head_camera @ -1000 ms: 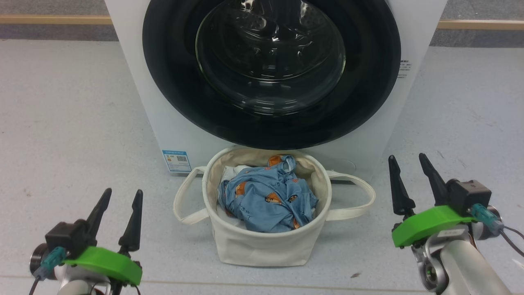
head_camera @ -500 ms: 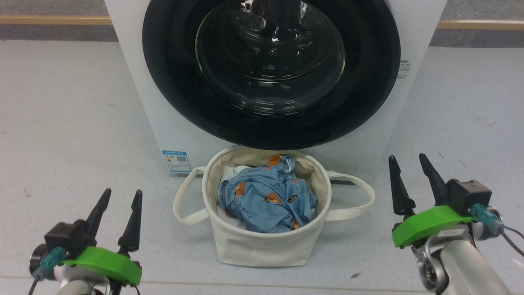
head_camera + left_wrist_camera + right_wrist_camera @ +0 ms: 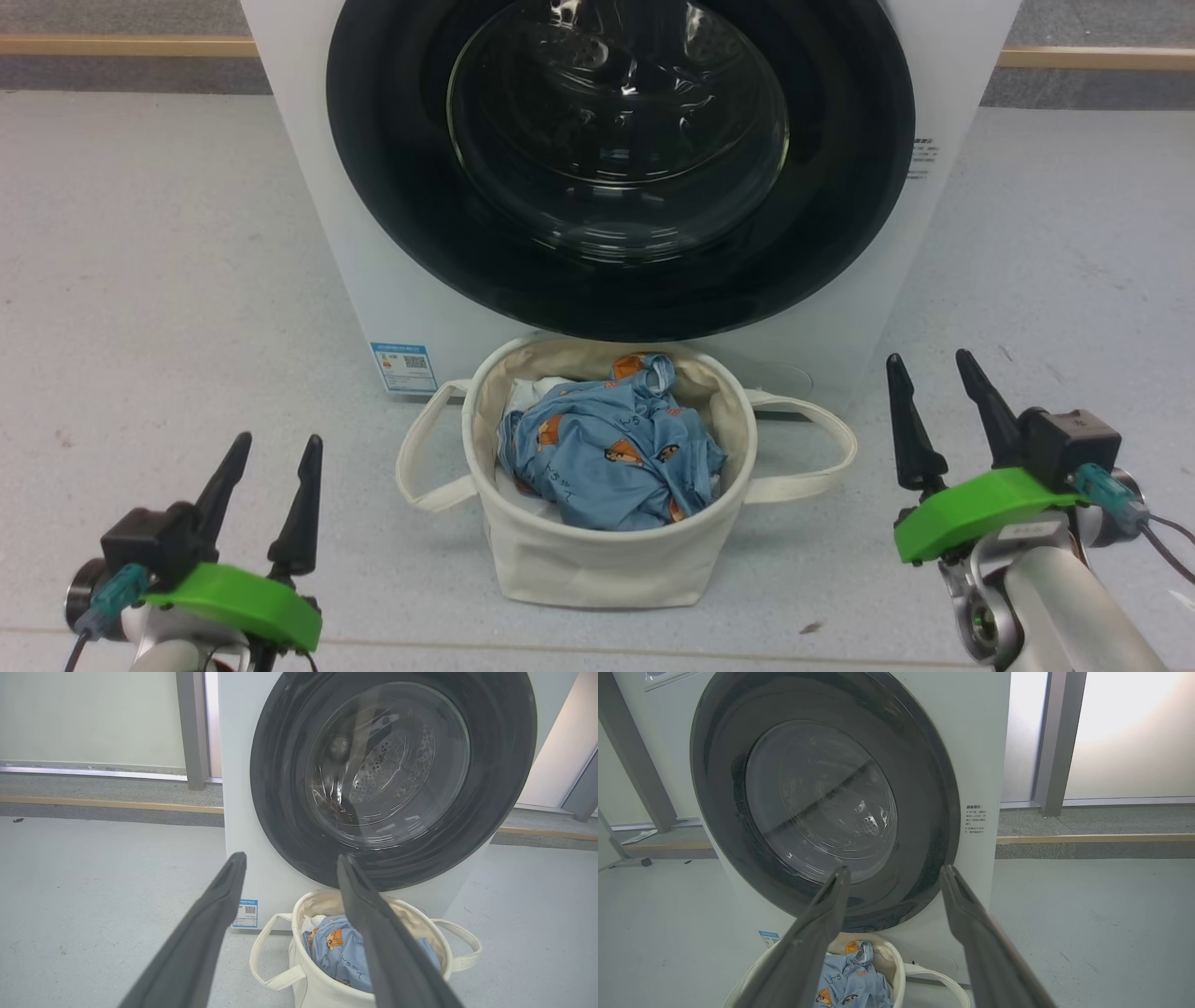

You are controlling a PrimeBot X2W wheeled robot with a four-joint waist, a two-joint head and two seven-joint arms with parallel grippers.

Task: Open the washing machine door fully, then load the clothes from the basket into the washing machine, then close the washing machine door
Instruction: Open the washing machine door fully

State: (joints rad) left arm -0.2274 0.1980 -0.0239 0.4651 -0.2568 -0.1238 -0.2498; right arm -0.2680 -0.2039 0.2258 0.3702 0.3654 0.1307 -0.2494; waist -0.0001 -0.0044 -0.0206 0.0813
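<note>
— Anything moved?
— Barely. The left gripper (image 3: 280, 437) has dipped a touch.
— And the fingers?
— Apart on both, empty. The right gripper (image 3: 926, 356) is level with the basket (image 3: 597, 551) between them, handles out sideways.
— The clothes (image 3: 607, 453)?
— Crumpled inside it, no clear long axis. Behind, the washing machine (image 3: 420, 317), its door (image 3: 392, 187) shut, facing us.

The head camera is looking steeply down at the washing machine door (image 3: 616, 168) and the basket (image 3: 597, 569) — both wrist cameras are facing them low, from left and right, sharing both.
</note>
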